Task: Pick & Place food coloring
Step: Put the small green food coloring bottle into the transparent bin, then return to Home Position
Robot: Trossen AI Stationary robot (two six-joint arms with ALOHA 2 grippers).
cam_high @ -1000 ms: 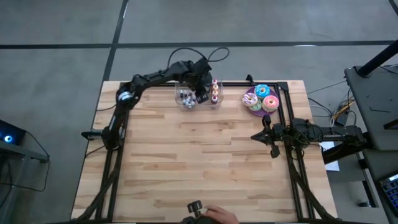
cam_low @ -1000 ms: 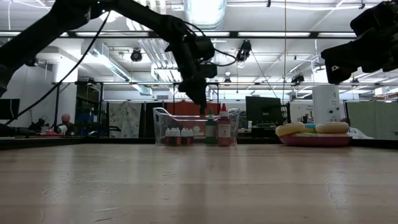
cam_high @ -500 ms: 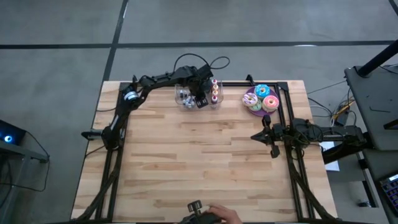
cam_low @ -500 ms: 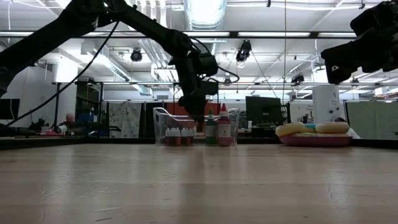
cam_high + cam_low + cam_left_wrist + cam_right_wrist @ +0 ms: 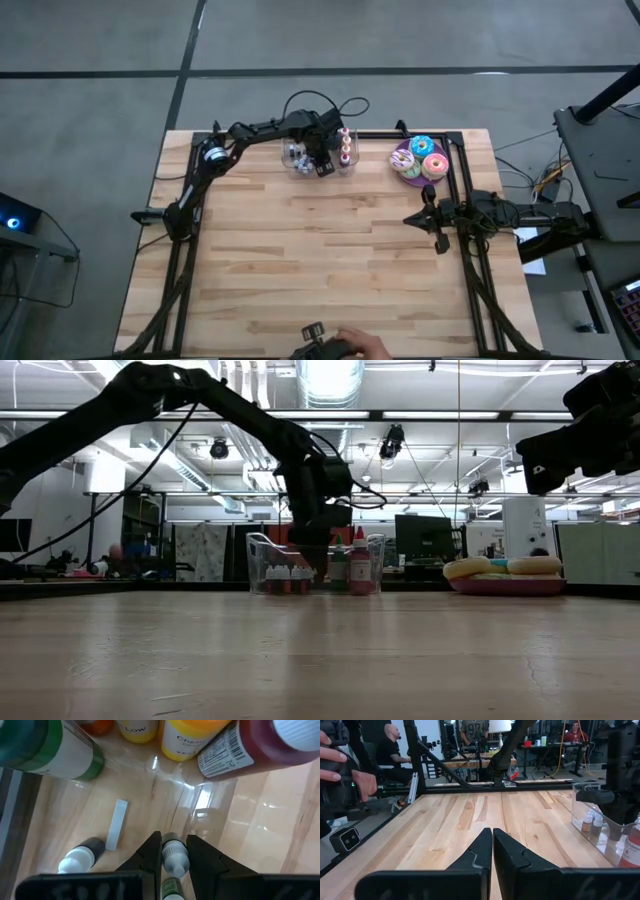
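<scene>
The food coloring bottles (image 5: 285, 577) are tiny and stand on the floor of a clear bin (image 5: 298, 158) at the table's far edge. My left gripper (image 5: 322, 164) reaches down into that bin (image 5: 310, 565). In the left wrist view its fingers are shut on one tiny bottle (image 5: 173, 859) with a white cap. A second tiny bottle (image 5: 80, 858) stands apart beside it. My right gripper (image 5: 492, 837) is shut and waits above the table's right side (image 5: 437, 222). My left gripper pinches one tiny food coloring bottle at its white cap and neck (image 5: 174, 862) between the two fingers (image 5: 152, 851). It comes from above, pointing down into the bin. Whether the bottle's base still stands on the bin floor is hidden by the gripper.
Larger green, yellow and red bottles (image 5: 235, 745) stand close behind the held one, in the bin's right part (image 5: 346, 148). A plate of frosted doughnuts (image 5: 420, 160) sits to the right. A person's hand (image 5: 350, 348) is at the near edge. Bare wood fills the table's middle.
My left gripper has come down from above the bin into it, toward the tiny bottles, shifting a little toward the near edge. The right arm has kept still.
</scene>
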